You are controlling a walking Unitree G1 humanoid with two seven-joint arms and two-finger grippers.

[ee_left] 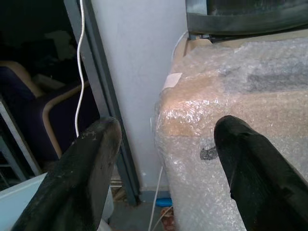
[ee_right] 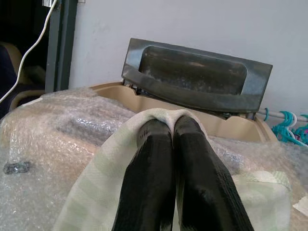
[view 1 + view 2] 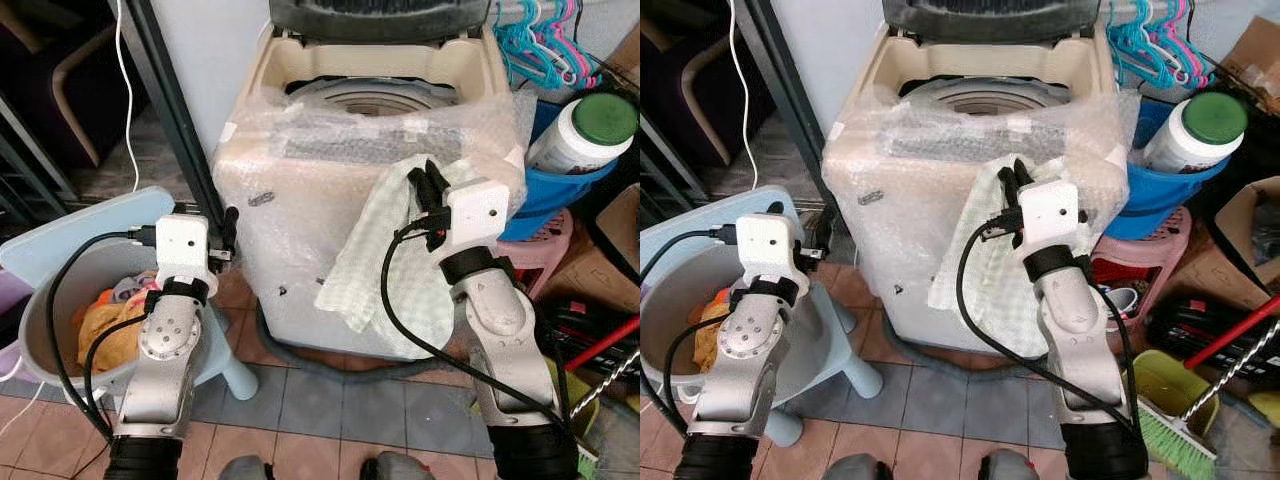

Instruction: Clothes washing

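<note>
Right end effector [image 3: 432,178] pinches pale green cloth [image 3: 390,250], hanging long-axis down; washer opening [image 3: 370,98] lies at 11 o'clock. Left end effector [image 1: 166,168] wide, empty.

Two silver arms, black elbow cuffs. White boxy wrist housings, black cables looping down. Left gripper [image 3: 229,232] and right gripper [image 3: 430,178]: long black fingers.
</note>
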